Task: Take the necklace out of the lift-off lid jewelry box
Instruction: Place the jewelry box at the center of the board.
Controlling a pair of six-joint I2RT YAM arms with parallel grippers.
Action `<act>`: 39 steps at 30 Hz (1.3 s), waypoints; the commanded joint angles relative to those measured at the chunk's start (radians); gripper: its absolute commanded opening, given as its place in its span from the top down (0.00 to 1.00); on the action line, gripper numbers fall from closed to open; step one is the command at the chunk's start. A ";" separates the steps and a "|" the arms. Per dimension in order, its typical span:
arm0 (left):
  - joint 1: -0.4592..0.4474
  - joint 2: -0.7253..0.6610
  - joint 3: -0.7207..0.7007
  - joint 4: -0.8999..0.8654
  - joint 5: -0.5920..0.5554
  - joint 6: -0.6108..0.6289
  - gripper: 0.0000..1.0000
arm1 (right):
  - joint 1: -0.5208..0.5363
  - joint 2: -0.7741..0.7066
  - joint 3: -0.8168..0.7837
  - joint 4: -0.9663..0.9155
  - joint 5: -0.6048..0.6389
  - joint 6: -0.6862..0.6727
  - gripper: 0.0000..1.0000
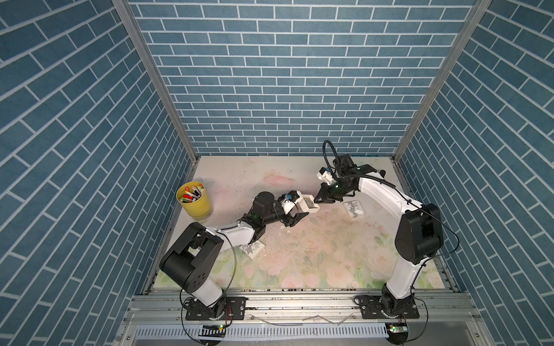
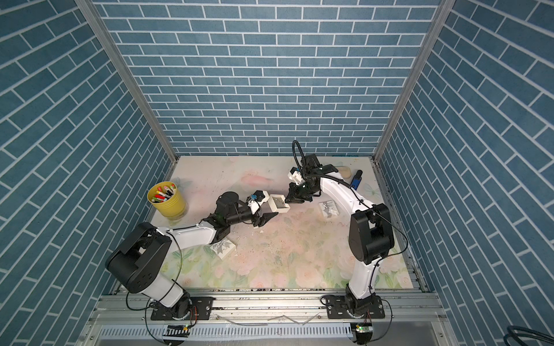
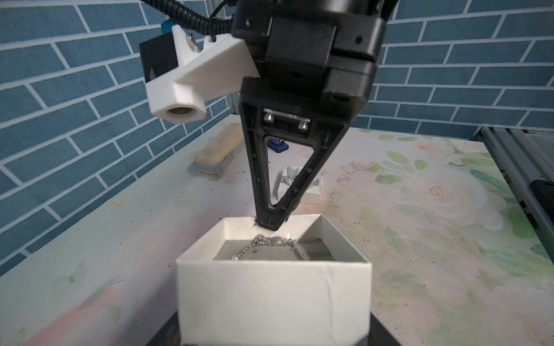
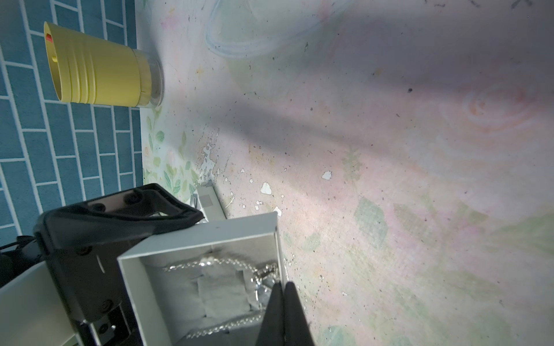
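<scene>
We saw the open white jewelry box (image 3: 271, 289) held by its sides between the wide-set fingers of the left gripper (image 1: 302, 207). The necklace (image 4: 209, 264) lay inside the box, draped over its grey cushion. The right gripper (image 3: 270, 227) was fully closed, with its tips just inside the box wall farthest from the left gripper, right at the chain. We could not tell whether it pinched the chain.
</scene>
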 commanded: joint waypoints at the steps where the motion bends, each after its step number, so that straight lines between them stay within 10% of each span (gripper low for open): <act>1: 0.000 -0.019 0.000 0.019 0.002 0.016 0.39 | 0.007 0.016 0.022 -0.014 -0.021 0.002 1.00; 9: 0.000 -0.053 -0.051 0.027 -0.070 -0.027 0.01 | 0.007 0.001 -0.002 -0.014 0.203 0.028 1.00; 17: 0.000 -0.133 -0.097 -0.046 -0.196 -0.281 0.00 | 0.008 0.011 -0.112 0.062 0.473 0.026 1.00; 31: -0.007 -0.118 -0.033 -0.305 -0.319 -0.603 0.00 | 0.025 0.055 -0.249 0.204 0.570 0.002 1.00; 39: -0.016 -0.073 0.008 -0.329 -0.308 -0.674 0.11 | 0.027 -0.002 -0.236 0.137 0.576 0.000 0.73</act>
